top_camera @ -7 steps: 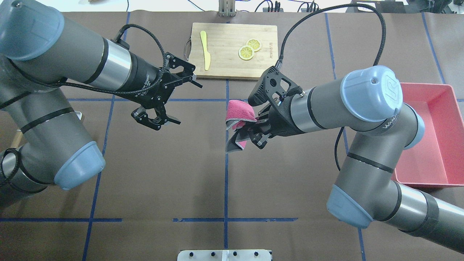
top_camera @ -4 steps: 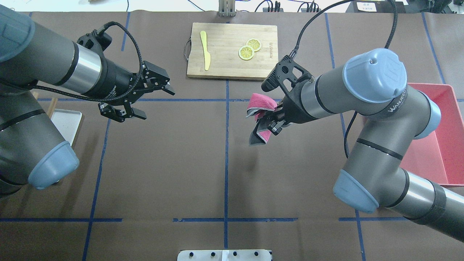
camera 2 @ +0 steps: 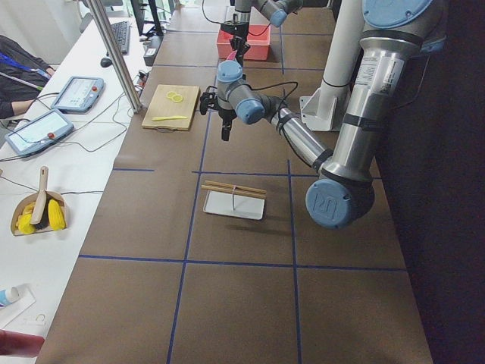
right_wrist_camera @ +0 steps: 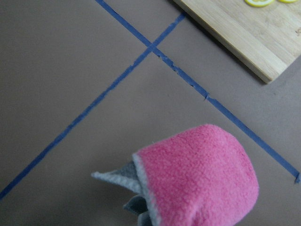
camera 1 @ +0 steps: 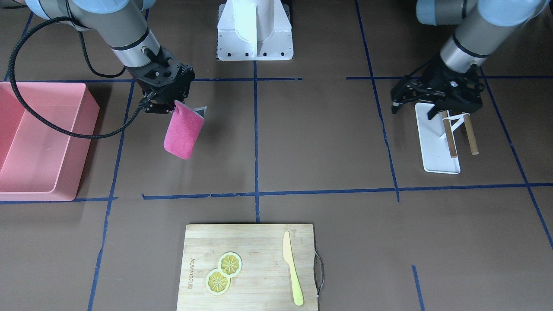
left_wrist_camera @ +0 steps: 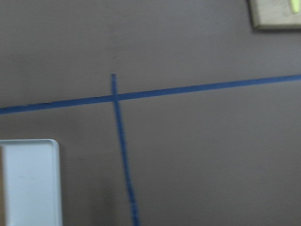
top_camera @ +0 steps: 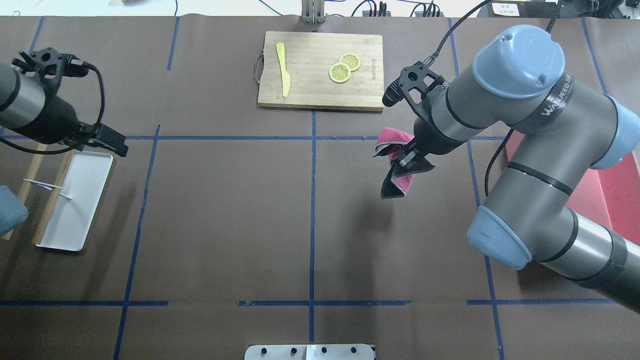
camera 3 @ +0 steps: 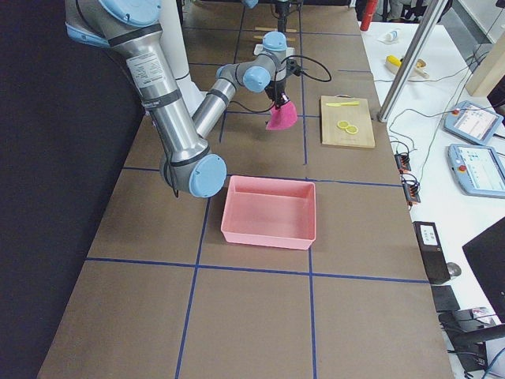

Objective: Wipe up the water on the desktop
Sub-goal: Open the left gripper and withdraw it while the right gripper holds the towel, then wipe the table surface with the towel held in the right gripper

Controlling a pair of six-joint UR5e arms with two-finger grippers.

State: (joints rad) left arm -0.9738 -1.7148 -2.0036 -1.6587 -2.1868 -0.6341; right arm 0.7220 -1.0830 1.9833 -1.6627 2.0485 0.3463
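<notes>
The desktop (top_camera: 225, 215) is a matte brown surface with blue tape lines; I see no water on it. My right gripper (top_camera: 407, 160) is shut on a pink cloth with a grey back (top_camera: 395, 182) and holds it hanging above the desktop, right of the centre line. The cloth also shows in the front view (camera 1: 183, 129) under the right gripper (camera 1: 166, 99), and in the right wrist view (right_wrist_camera: 202, 179). My left gripper (camera 1: 414, 106) is open and empty over the far end of a white tray (camera 1: 436, 147). It sits at the far left of the overhead view (top_camera: 107, 140).
The white tray (top_camera: 75, 200) carries a small wooden stick rack (camera 1: 458, 131). A wooden cutting board (top_camera: 320, 70) with a yellow knife (top_camera: 283, 75) and two lemon slices (top_camera: 344, 68) lies at the far middle. A pink bin (camera 1: 43, 138) stands at the robot's right.
My left arm has pulled back to the left, from near the centre to over the white tray. My right arm has moved right with the cloth still in its grip.
</notes>
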